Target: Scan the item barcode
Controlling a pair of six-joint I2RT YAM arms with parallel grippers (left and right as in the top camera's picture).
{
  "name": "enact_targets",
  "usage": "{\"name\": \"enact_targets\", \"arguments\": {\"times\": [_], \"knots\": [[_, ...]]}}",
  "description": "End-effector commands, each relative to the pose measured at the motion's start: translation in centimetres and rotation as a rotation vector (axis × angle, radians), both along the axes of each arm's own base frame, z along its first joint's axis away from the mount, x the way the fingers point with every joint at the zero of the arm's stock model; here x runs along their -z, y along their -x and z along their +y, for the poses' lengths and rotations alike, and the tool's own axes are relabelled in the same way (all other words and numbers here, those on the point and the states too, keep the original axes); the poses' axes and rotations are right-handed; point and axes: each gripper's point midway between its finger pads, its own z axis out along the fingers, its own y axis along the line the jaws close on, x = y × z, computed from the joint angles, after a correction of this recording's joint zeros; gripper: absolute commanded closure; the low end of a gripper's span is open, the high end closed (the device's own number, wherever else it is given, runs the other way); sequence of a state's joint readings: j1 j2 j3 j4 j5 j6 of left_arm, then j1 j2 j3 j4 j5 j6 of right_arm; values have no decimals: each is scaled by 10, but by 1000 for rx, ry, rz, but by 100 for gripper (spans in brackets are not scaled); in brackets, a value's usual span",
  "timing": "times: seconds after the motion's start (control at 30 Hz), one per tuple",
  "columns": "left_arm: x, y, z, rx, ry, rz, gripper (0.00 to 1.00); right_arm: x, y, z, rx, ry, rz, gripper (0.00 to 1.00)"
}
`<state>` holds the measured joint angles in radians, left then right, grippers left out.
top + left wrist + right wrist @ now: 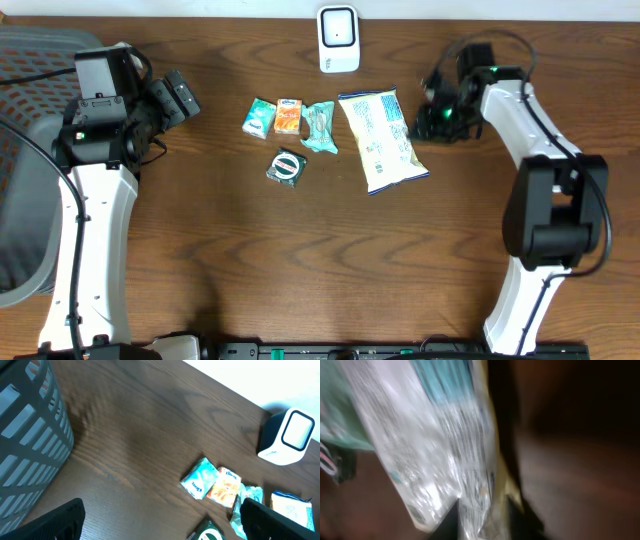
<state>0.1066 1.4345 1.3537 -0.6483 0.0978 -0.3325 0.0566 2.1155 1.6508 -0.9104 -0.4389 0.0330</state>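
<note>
A white barcode scanner (338, 38) stands at the table's back edge and also shows in the left wrist view (288, 437). A pale yellow chip bag (383, 140) lies flat right of centre. My right gripper (428, 118) sits at the bag's right edge. The right wrist view is blurred. In it the shiny bag (445, 450) fills the gap between the two dark fingers of the right gripper (482, 522), and whether they pinch it is unclear. My left gripper (178, 95) hovers open at the left, with nothing in the left gripper (162, 524).
Small items lie left of the bag: a teal pack (259, 118), an orange pack (289, 116), a teal wrapper (320, 126) and a green square pack (287, 166). A grey slatted basket (25, 450) stands at the far left.
</note>
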Motion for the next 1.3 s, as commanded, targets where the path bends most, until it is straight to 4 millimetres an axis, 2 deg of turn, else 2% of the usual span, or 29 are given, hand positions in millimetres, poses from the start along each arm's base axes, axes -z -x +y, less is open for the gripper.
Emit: {"name": "enact_targets", "arguments": {"times": [0.0,0.03,0.17,0.33,0.5,0.63,0.83,0.93,0.97,1.0,1.07,1.17,1.27], "knots": [[0,0,3,-9,-11,3,2,-29,-28,-8,60,27,-136,22],[0,0,3,-9,-11,3,2,-27,-35,-10,65,41,-159,17],[0,0,3,-9,-11,3,2,-19,-50,-10,70,42,-202,6],[0,0,3,-9,-11,3,2,6,-58,4,3,9,-213,4],[0,0,3,-9,-11,3,2,24,-51,40,-120,-171,-200,2],[0,0,3,-9,-11,3,2,44,-44,51,-138,-220,-150,1],[0,0,3,-9,-11,3,2,60,-25,66,-170,-287,-63,3],[0,0,3,-9,-11,3,2,62,-15,68,-208,-279,-43,25],[0,0,3,-9,-11,3,2,63,-12,68,-214,-275,-33,43],[0,0,3,-8,-11,3,2,63,-10,68,-214,-275,-26,69],[0,0,3,-9,-11,3,2,63,-8,68,-211,-276,-12,99],[0,0,3,-9,-11,3,2,61,-7,69,-199,-294,-1,99],[0,0,3,-9,-11,3,2,43,-11,73,-191,-376,-16,99]]}}
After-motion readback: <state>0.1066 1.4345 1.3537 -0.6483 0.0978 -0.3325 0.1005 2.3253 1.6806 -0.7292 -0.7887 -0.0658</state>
